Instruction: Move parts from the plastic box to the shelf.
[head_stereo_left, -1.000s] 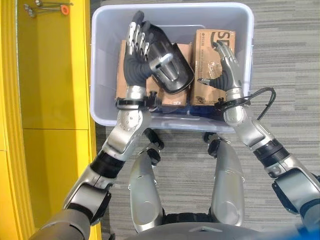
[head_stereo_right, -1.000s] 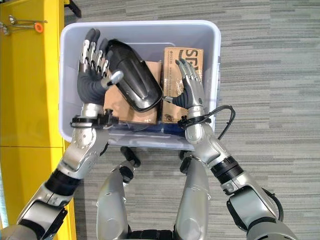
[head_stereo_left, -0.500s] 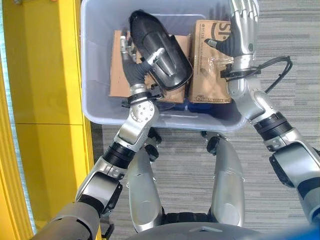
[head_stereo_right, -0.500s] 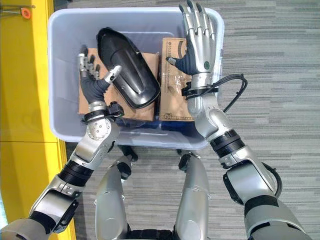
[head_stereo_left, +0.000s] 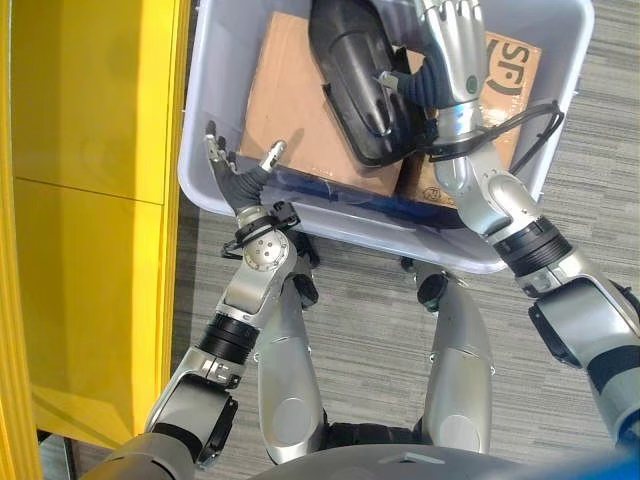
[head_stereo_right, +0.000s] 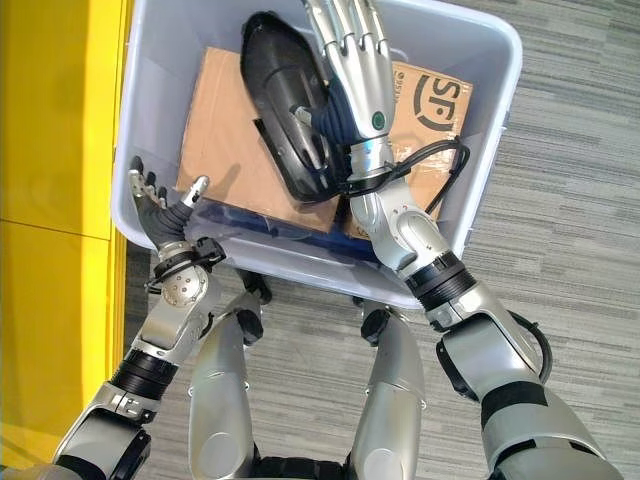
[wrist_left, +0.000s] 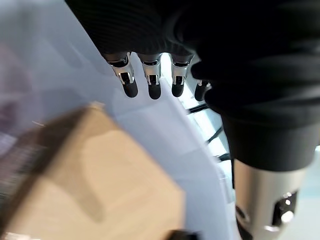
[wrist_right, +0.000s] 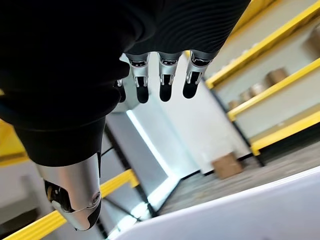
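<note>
The pale plastic box (head_stereo_left: 310, 218) holds a black moulded part (head_stereo_left: 355, 90) lying across a flat brown carton (head_stereo_left: 290, 110) and a printed carton (head_stereo_left: 512, 88). My right hand (head_stereo_left: 452, 50) rests back-up over the black part's right side. Its fingers (wrist_right: 165, 82) are straight and its thumb is against the part. My left hand (head_stereo_left: 240, 182) is at the box's near left corner, apart from the part. It is open, with fingers (wrist_left: 150, 86) spread beside the brown carton (wrist_left: 85, 175), and holds nothing.
A yellow shelf unit (head_stereo_left: 90, 200) stands close along the box's left side. Grey striped carpet (head_stereo_left: 590, 200) lies to the right. The box's near wall (head_stereo_right: 300, 262) runs under my left wrist and right forearm.
The camera has shifted. My left hand has moved away from the black part and dropped back to the box's near left corner. My right hand has moved left onto the part.
</note>
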